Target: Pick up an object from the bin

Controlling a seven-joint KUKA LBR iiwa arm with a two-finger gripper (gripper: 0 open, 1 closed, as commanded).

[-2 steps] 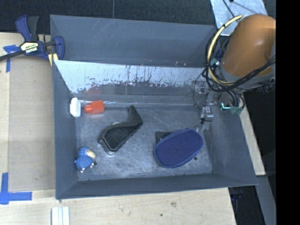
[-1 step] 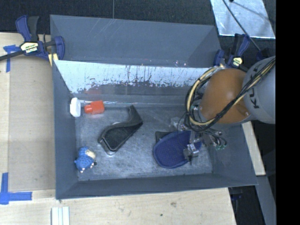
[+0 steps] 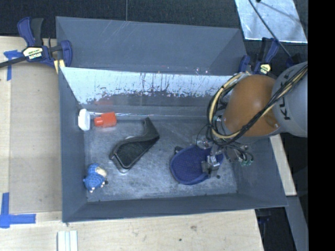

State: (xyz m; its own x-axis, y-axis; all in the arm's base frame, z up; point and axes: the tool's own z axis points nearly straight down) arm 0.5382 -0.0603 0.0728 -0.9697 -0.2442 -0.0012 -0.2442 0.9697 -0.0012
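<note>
Just under gripper (image 3: 212, 161), blue oval dish (image 3: 183, 169), long axis roughly left-right.

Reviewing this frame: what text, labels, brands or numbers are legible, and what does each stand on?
"KU": black letters running sideways on the grey arm link; the rest of the word is out of view.
No readable text on the things in the bin: orange-and-white bottle, black curved piece, small blue figure, blue round thing.

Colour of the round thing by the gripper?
Dark blue. The round thing shows best in the camera view.
</note>
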